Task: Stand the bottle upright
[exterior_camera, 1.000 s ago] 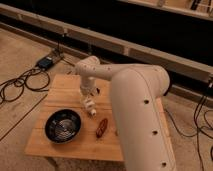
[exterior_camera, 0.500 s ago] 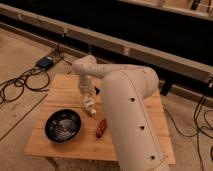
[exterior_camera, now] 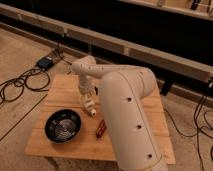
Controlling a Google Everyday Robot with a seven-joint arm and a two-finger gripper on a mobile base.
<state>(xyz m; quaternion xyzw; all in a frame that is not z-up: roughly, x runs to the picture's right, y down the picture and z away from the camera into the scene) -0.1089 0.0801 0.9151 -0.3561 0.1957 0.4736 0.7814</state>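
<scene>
The bottle [exterior_camera: 90, 107] is a small pale, yellowish-clear thing near the middle of the wooden table [exterior_camera: 55, 90], tilted with its whitish end toward the front. My gripper [exterior_camera: 86, 96] hangs from the white arm [exterior_camera: 125, 105] right above and against the bottle's upper end. The gripper hides part of the bottle.
A black bowl [exterior_camera: 62, 125] sits at the table's front left. A reddish-brown oblong object [exterior_camera: 100, 129] lies just right of the bowl, partly behind the arm. Cables and a dark box [exterior_camera: 47, 62] lie on the floor to the left. A pale railing runs behind the table.
The arm has barely moved and covers the table's right side about as before. The gripper has stayed over the bottle, slightly lower.
</scene>
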